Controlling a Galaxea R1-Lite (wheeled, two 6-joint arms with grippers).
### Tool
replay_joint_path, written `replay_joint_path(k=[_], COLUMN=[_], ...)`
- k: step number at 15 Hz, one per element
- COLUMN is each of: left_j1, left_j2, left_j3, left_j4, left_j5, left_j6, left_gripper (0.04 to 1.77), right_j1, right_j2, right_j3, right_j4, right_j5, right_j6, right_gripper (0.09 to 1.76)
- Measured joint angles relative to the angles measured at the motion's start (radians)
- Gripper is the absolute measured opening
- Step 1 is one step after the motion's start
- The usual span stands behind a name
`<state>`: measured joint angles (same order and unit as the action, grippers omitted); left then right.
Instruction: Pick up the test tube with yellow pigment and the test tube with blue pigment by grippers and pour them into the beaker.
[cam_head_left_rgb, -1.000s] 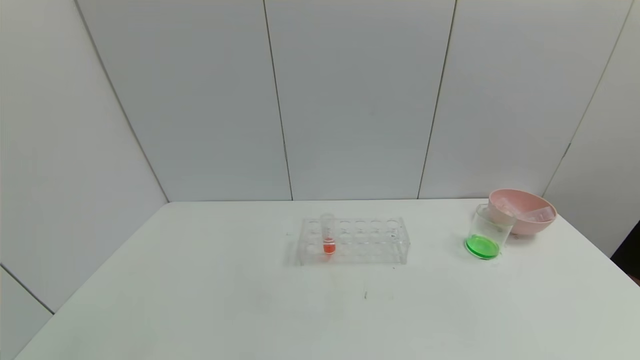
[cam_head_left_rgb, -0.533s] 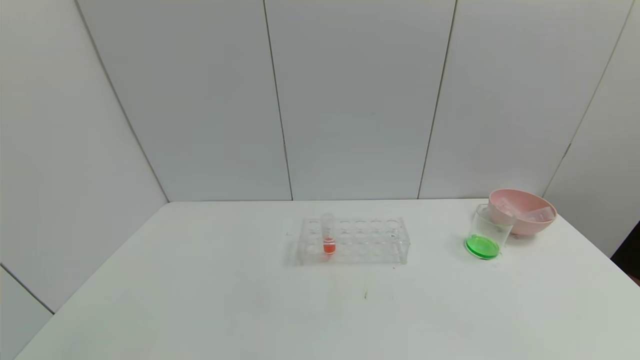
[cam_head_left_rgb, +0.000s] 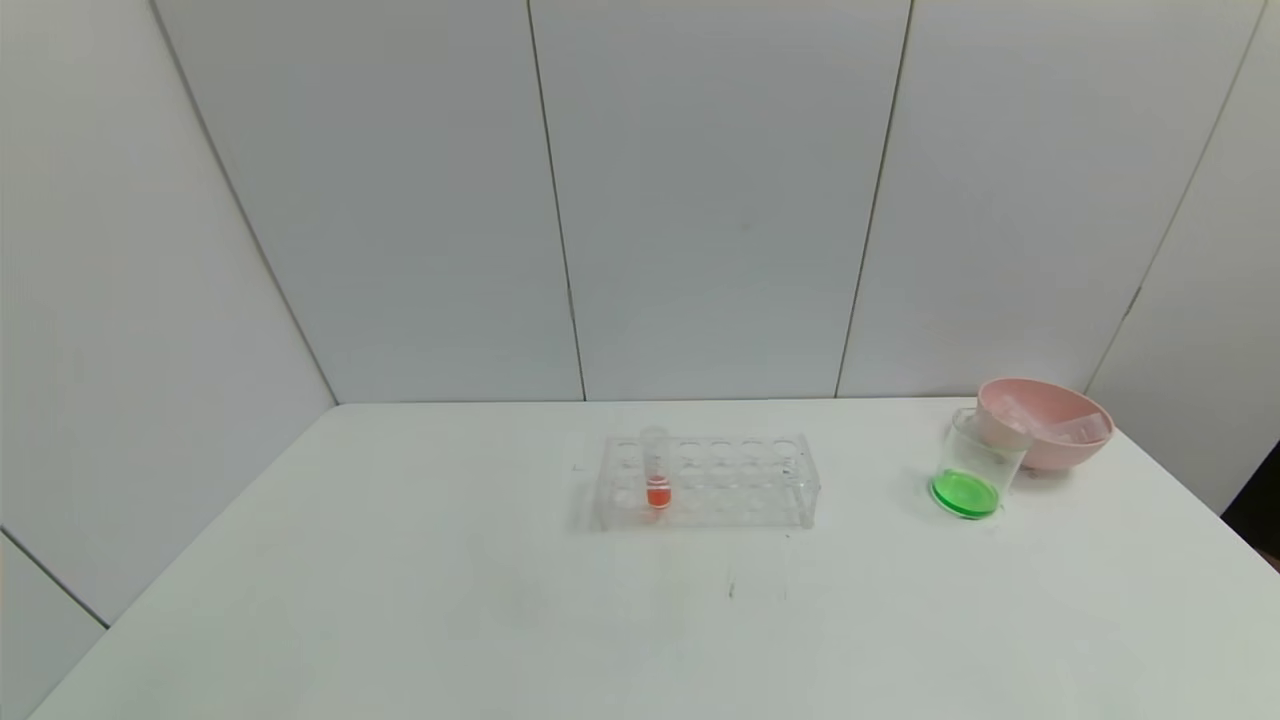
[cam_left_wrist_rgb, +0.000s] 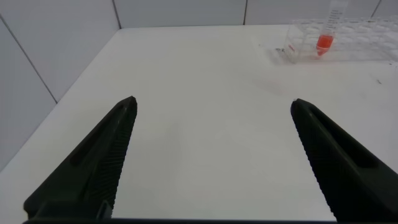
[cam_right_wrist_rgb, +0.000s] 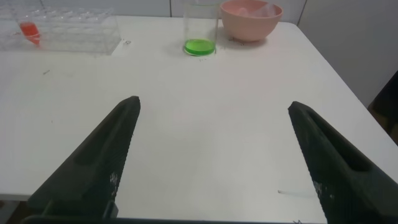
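Note:
The beaker (cam_head_left_rgb: 975, 468) stands at the table's far right with green liquid in its bottom; it also shows in the right wrist view (cam_right_wrist_rgb: 200, 28). No test tube with yellow pigment or with blue pigment is in view. Neither arm appears in the head view. In the left wrist view my left gripper (cam_left_wrist_rgb: 214, 101) hangs open over bare table near the left side, with nothing between its fingers. My right gripper (cam_right_wrist_rgb: 213, 102) is open too, over bare table well short of the beaker, and it holds nothing.
A clear tube rack (cam_head_left_rgb: 710, 482) stands mid-table with one orange-red tube (cam_head_left_rgb: 657, 482) in it. A pink bowl (cam_head_left_rgb: 1050, 455) sits just behind the beaker with clear empty tubes lying inside. The table's right edge runs close past the bowl.

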<state>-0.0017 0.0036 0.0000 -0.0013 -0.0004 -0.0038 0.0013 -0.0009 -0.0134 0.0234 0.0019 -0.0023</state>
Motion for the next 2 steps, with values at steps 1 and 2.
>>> replay_joint_path(k=[1,2], left_j1=[0.000,0.000], left_j2=[0.000,0.000], left_j3=[0.000,0.000], left_j4=[0.000,0.000], left_j5=[0.000,0.000], left_j6=[0.000,0.000], left_gripper=[1.76,1.76], right_j1=[0.000,0.000], right_j2=[0.000,0.000], right_j3=[0.001,0.002], right_j4=[-0.002,-0.002], right_j5=[0.000,-0.001], right_j6=[-0.002,-0.001], right_gripper=[1.71,1.71])
